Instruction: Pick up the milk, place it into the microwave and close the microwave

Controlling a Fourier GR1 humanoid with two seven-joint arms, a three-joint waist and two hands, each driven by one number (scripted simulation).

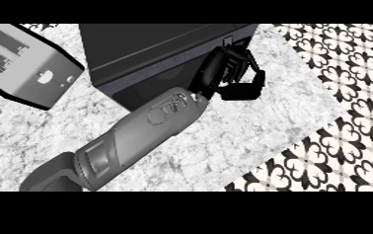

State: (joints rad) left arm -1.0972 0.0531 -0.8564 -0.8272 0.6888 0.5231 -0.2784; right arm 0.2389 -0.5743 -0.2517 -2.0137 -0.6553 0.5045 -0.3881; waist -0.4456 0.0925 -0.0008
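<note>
My left hand (232,75), fingers curled with nothing visibly in them, sits at the front right corner of the microwave (157,55) on the desk (241,134), the milk out of sight and the door shut, so I judge drawing the hand away comes next.

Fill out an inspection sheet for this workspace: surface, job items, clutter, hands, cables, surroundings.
Surface: grey marbled counter, bare where visible.
Job's things: black microwave at upper centre; its dark door is shut. Milk not seen; it may be hidden behind the hand.
Clutter: a grey toaster at the upper left.
Hands: one black hand on a grey forearm reaches to the microwave's front right corner, fingers curled; it is the left hand, and whether it holds anything cannot be told. The other hand is out of view.
Cables: nothing seen.
Surroundings: black-and-white patterned floor tiles right of the counter.
</note>
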